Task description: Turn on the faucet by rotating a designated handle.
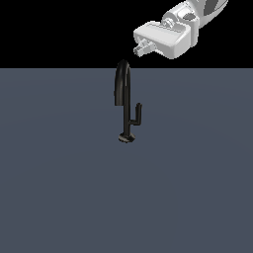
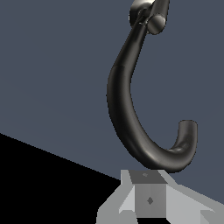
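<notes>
Flat, plain slate-grey tabletop, reaching to a black backdrop. Directly on it, only a glossy black faucet, upright on a small round base near mid-surface.

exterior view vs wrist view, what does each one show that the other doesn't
Only the exterior view shows the whole white hand from outside, up and to that view's right of the faucet, clear of it, and the handle plainly. Only the wrist view shows the spout's arch up close, just past the hand. Both share the faucet and grey floor.
</notes>
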### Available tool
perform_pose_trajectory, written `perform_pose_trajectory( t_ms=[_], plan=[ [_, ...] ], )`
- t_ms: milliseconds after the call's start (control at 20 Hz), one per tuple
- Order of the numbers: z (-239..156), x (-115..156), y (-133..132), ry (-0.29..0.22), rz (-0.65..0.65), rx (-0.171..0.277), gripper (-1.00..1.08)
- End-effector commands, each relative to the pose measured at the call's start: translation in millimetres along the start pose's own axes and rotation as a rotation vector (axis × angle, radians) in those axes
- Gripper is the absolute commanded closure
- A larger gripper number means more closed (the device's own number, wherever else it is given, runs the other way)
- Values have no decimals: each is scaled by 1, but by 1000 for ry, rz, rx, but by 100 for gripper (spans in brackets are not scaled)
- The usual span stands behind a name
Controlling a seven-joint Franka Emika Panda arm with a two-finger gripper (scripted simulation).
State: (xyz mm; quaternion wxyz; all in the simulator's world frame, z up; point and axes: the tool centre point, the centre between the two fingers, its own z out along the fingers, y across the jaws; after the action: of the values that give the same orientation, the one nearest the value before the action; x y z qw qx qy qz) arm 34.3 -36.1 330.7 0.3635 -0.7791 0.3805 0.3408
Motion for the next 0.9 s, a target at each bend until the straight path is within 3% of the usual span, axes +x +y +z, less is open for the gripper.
perform_pose_trajectory(
  t_ms=[0, 550, 850],
  plan=[
    [2, 21, -3, -47, 49, 50, 108],
    [24, 119, -6, -270, 293, 291, 108],
    [42, 161, -2, -370, 404, 400, 108]
  ],
)
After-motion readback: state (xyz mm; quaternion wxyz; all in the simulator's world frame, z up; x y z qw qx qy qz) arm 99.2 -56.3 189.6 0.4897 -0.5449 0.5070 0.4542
